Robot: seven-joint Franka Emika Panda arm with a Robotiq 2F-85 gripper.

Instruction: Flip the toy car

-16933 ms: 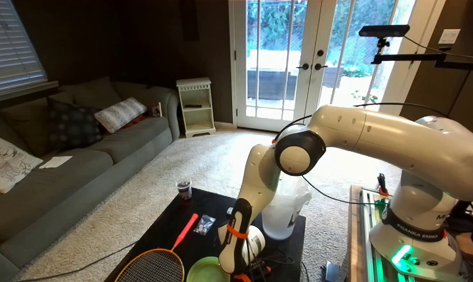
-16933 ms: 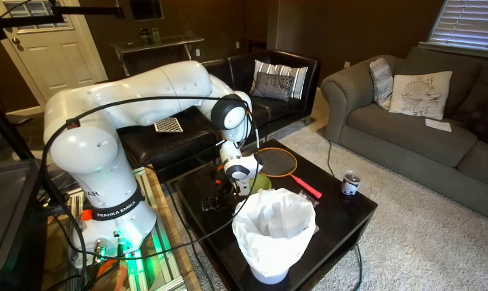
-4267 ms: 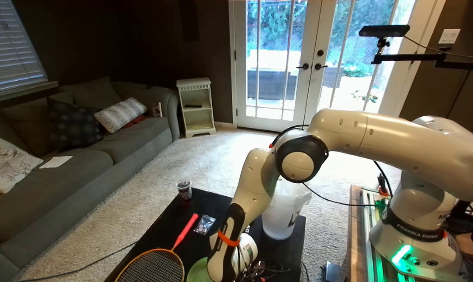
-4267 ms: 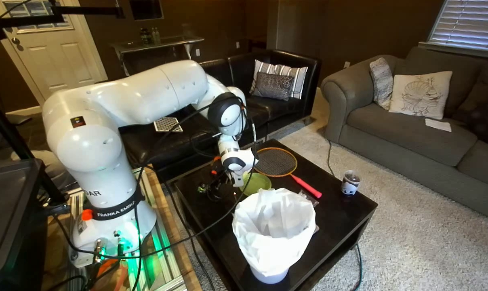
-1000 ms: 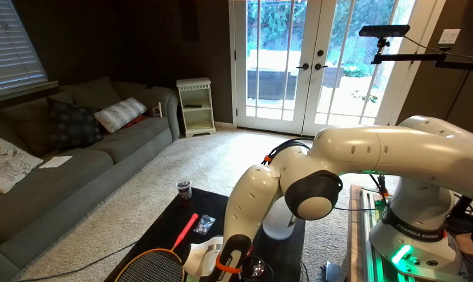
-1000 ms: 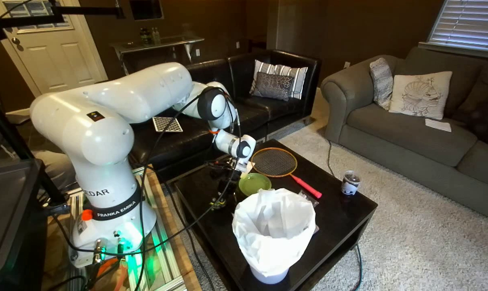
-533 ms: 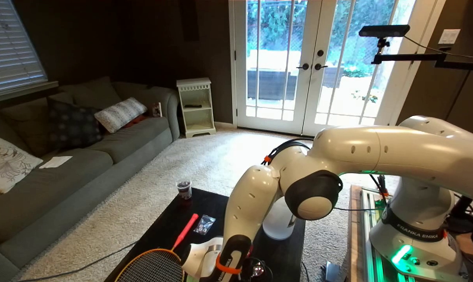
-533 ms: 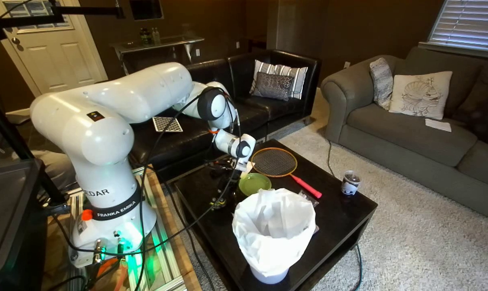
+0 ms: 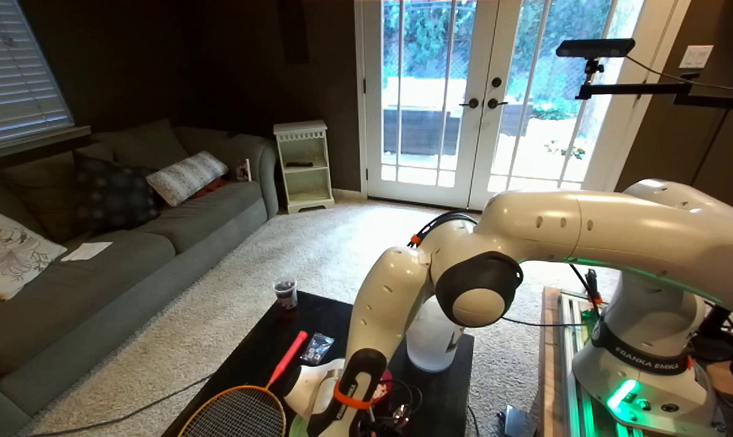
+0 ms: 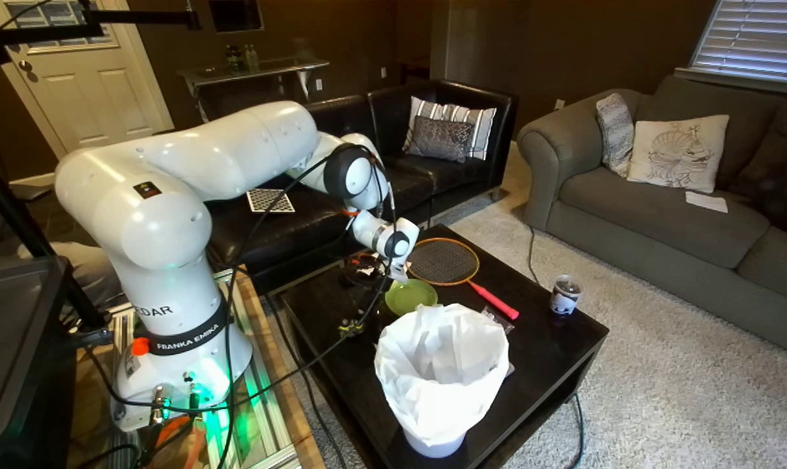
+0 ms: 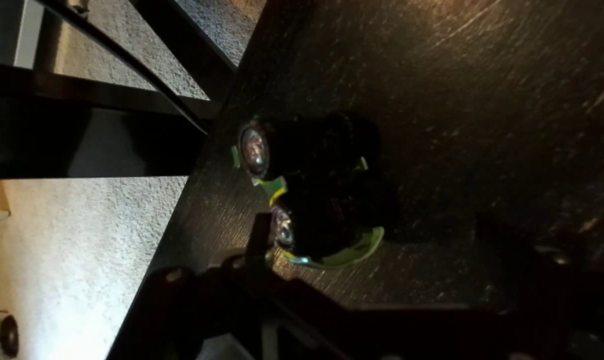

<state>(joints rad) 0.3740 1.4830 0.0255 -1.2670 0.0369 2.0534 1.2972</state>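
The toy car (image 11: pixel 322 150), black with green and yellow trim and shiny wheel hubs, rests on the dark table (image 11: pixel 457 125) near its edge. How the car is turned is hard to read in the shadow. In both exterior views only a small part of the car (image 10: pixel 350 327) shows near the arm, including a shiny bit of the car (image 9: pixel 401 414). My gripper (image 11: pixel 374 230) is spread wide over it. One finger (image 11: pixel 259 232) stands right beside the lower hub; whether it touches cannot be told. The far finger is apart from the car, and nothing is gripped.
Close to the hand lies a green plate (image 10: pixel 411 296), with a racket (image 10: pixel 494 301) behind it. A white lined bin (image 10: pixel 432 384) stands at the table's near corner. Further off are a cup (image 10: pixel 566 296) and a small plastic packet (image 9: pixel 318 348). Loose cables run beside the arm.
Over the last half second the arm has risen slightly and the hand has shifted a little away from the car. The car has stayed in place. Several seconds ago it lay further from the bin.
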